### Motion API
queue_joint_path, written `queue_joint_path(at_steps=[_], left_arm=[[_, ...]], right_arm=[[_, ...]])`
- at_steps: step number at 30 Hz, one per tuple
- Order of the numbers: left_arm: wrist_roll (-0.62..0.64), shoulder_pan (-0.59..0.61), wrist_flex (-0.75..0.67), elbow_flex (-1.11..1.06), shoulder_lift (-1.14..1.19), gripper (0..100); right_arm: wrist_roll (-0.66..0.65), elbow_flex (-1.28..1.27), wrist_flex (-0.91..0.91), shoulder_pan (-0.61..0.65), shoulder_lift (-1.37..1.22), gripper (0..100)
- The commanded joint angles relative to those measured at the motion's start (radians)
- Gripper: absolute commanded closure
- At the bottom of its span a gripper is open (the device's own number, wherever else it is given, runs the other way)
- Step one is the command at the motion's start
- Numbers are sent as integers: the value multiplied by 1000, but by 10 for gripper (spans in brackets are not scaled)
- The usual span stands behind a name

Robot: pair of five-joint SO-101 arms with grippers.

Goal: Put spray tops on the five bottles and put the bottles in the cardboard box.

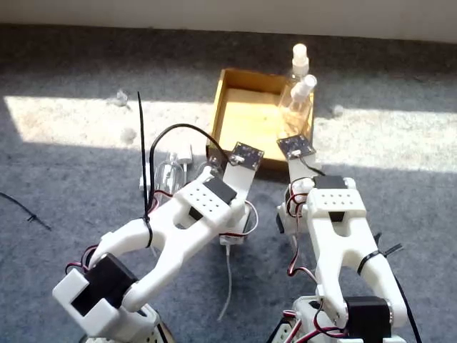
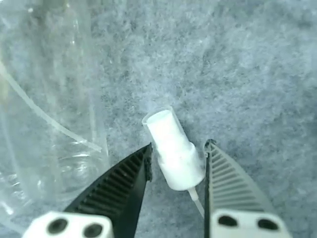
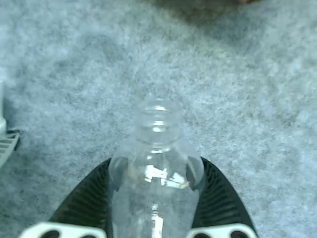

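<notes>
A white spray top (image 2: 173, 153) sits between the fingers of my left gripper (image 2: 178, 158), which is part open around its collar just above the grey carpet; its thin tube (image 2: 196, 200) trails back toward the wrist. My right gripper (image 3: 156, 173) is shut on a clear bottle (image 3: 156, 178) whose open threaded neck (image 3: 157, 121) points away from the wrist. The left arm (image 1: 203, 204) and the right arm (image 1: 332, 207) stand side by side just in front of the cardboard box (image 1: 243, 114). Two bottles with spray tops (image 1: 300, 89) stand at the box's far right corner.
More clear bottles (image 1: 168, 175) lie on the carpet left of the left arm, one of them close beside the left gripper (image 2: 49, 99). A loose white spray top (image 1: 187, 153) lies near them. Black cables (image 1: 143, 143) run over the left arm.
</notes>
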State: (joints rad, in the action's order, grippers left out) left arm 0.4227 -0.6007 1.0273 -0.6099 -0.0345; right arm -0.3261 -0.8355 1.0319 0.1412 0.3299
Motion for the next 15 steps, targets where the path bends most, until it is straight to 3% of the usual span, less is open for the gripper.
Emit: queue_joint_path(at_steps=[1,7,15], left_arm=[[-75,-16,23,19,-4,836],[-149,-15,25,-1,-4,844],[-218,-15,23,-8,-4,966]], right_arm=[[9,5,-10,-12,4,981],[9,4,-10,-10,4,981],[9,4,-10,-10,4,981]])
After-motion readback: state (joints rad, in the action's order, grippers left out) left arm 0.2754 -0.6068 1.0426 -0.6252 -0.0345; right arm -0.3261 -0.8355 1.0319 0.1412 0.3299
